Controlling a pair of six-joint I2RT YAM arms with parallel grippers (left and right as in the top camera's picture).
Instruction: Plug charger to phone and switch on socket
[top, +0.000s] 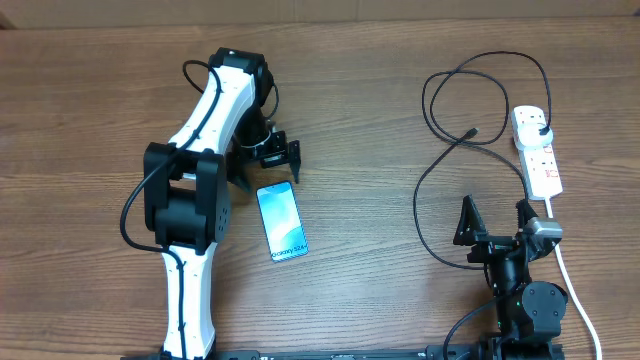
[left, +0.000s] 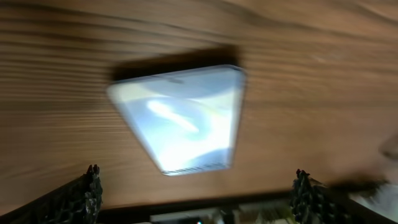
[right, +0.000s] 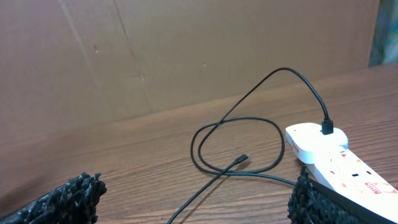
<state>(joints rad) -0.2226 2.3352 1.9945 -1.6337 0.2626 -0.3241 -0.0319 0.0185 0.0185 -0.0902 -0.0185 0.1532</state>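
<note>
The phone (top: 280, 222) lies face up on the wooden table, its light blue screen lit; it shows blurred in the left wrist view (left: 186, 121). My left gripper (top: 270, 157) is open and hovers just beyond the phone's far end. The black charger cable (top: 440, 165) loops at the right, its plug sitting in the white socket strip (top: 537, 150) and its connector tip (top: 471, 132) lying free on the table. The tip (right: 242, 158) and the strip (right: 336, 158) also show in the right wrist view. My right gripper (top: 497, 222) is open and empty, near the strip's near end.
The strip's thick white cord (top: 575, 290) runs down the right side past my right arm. A brown cardboard wall (right: 155, 50) stands behind the table.
</note>
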